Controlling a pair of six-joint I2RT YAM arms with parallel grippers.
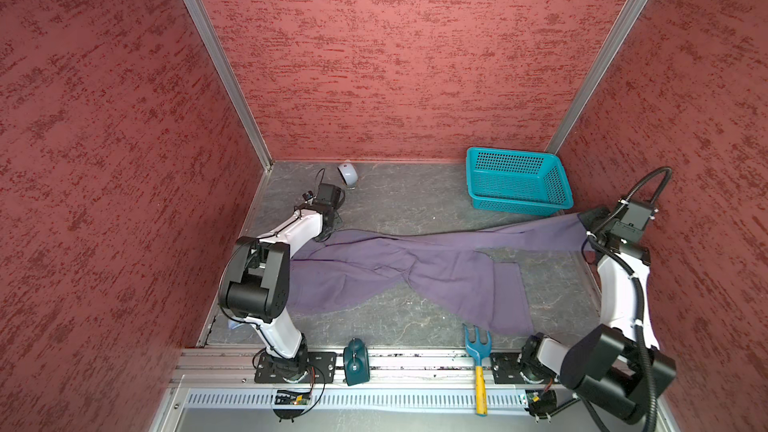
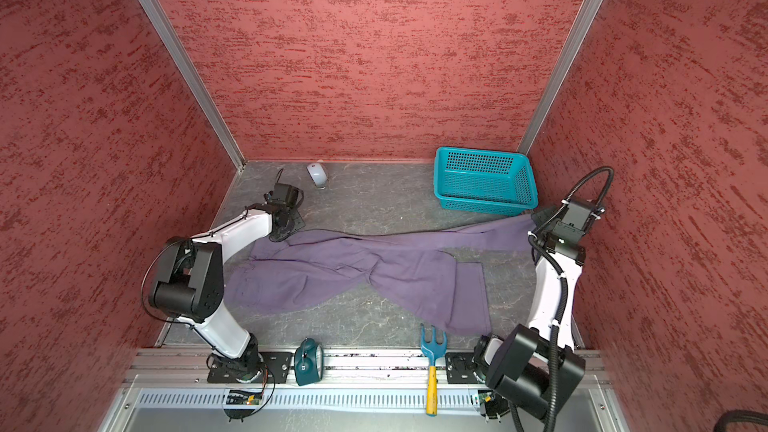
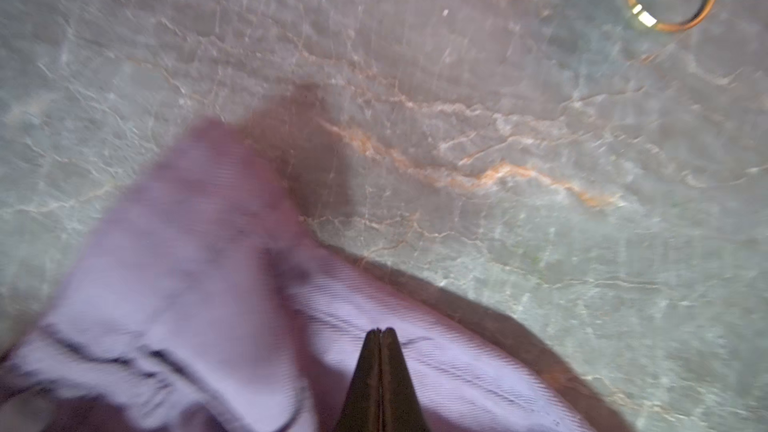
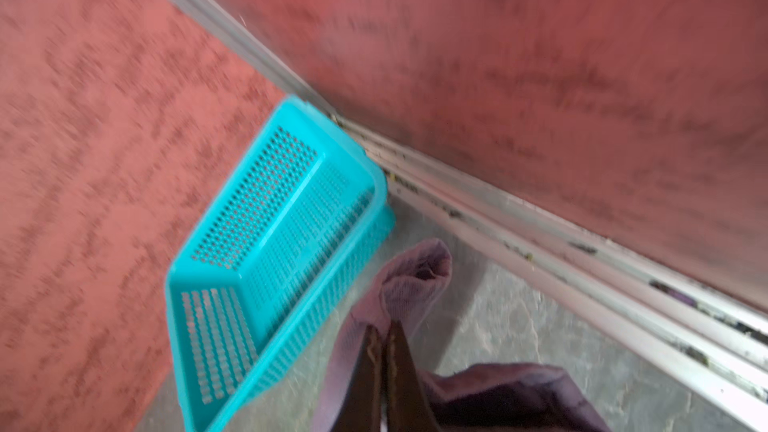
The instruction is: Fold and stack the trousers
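While the two fingers of the left gripper (image 3: 380, 331) stand pressed together, they hold the purple-grey trousers (image 3: 232, 284) at the waist end. The cloth around them is a little raised and throws a dark shadow on the grey marble table (image 3: 498, 139). This wrist picture is blurred, so the exact fold between the fingers is not clear.

The right gripper (image 4: 384, 332) is closed too. A bunch of cloth from one leg end (image 4: 419, 280) sticks out past its fingertips, just beside the teal basket (image 4: 270, 243).

In both top views the trousers (image 1: 415, 268) (image 2: 374, 268) lie across the middle of the table (image 1: 395, 201). The waist is on the left, partly hidden under the left arm. One leg stretches to the right and rises from the table up to the right gripper (image 1: 590, 218), close to the front right corner of the basket (image 1: 515, 184). The other leg lies flat and points to the front right, with its end turned back on itself. This end is near a small garden fork (image 1: 478, 363) with a blue head and a yellow handle.

The basket stands in the far right corner and nothing shows inside it. A small pale rounded thing (image 1: 348, 174) lies by the back wall, near the left gripper (image 1: 328, 226).
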